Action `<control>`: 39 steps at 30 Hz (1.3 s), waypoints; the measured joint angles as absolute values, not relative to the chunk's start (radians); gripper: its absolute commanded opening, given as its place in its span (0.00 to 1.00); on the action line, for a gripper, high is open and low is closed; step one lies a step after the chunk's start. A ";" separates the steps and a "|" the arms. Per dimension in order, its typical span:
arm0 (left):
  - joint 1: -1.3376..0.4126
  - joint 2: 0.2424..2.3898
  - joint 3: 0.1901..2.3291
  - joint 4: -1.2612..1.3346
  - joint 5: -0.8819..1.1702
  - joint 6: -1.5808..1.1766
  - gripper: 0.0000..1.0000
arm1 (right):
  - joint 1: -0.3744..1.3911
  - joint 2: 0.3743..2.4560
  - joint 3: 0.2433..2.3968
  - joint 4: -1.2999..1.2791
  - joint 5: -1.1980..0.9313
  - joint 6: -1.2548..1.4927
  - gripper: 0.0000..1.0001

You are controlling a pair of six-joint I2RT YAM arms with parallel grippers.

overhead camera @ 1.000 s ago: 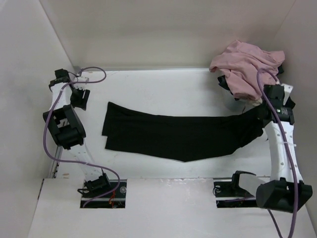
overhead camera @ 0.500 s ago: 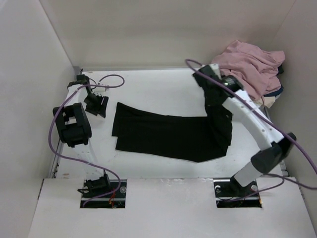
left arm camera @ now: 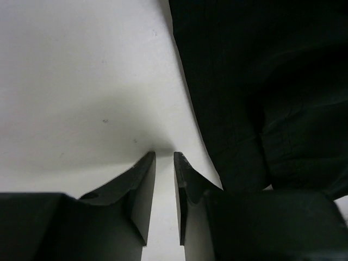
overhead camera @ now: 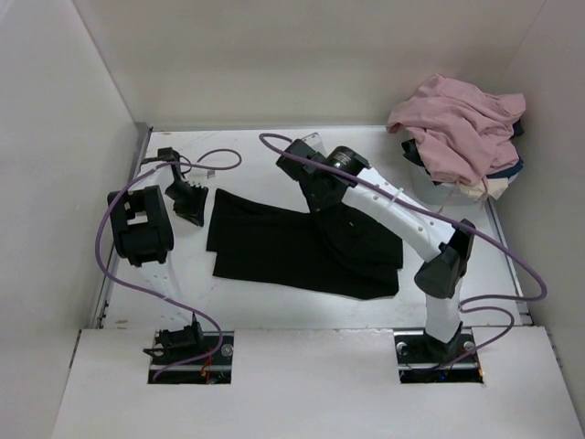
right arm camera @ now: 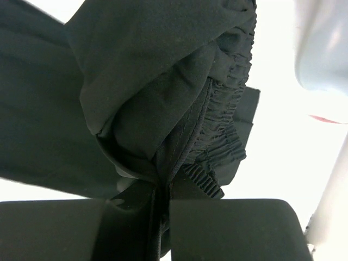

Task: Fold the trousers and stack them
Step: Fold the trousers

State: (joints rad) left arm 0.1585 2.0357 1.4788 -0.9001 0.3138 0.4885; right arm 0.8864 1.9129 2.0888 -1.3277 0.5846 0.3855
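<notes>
The black trousers (overhead camera: 274,247) lie across the middle of the white table (overhead camera: 274,155). Their right end is lifted and folded over to the left. My right gripper (overhead camera: 315,187) is shut on the gathered elastic waistband and holds it above the trousers' upper middle. In the right wrist view the cloth (right arm camera: 163,65) bunches between the right gripper's (right arm camera: 160,187) jaws. My left gripper (overhead camera: 192,208) sits low on the table just left of the trouser legs' end. In the left wrist view its jaws (left arm camera: 164,155) are nearly together and hold nothing, with the trousers (left arm camera: 261,81) beside them on the right.
A dusty-pink garment (overhead camera: 457,123) is heaped at the back right corner over navy and cream cloth (overhead camera: 505,174). White walls enclose the table on the left, back and right. A purple cable (overhead camera: 215,163) loops by the left arm.
My right gripper has swept from the far right edge to the left with the waistband, folding the trousers over themselves. The trousers slid a little right. The left gripper moved right, up to the leg ends.
</notes>
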 measured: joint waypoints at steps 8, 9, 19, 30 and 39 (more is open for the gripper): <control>0.163 2.037 1.470 -0.889 0.346 0.470 0.17 | 0.975 1.997 2.165 -1.354 0.522 0.447 0.01; 0.163 2.037 1.470 -0.888 0.350 0.467 0.17 | 0.981 2.014 2.185 -1.354 0.517 0.449 0.01; 0.170 2.037 1.468 -0.886 0.368 0.452 0.25 | 0.992 2.103 2.257 -1.264 0.463 0.438 0.31; 0.295 2.046 1.521 -0.883 0.373 0.415 0.39 | 1.117 2.066 2.146 -0.941 0.226 0.281 0.56; 0.259 1.882 1.612 -0.995 0.410 0.438 0.54 | 0.984 1.526 1.512 -0.888 0.347 0.498 0.56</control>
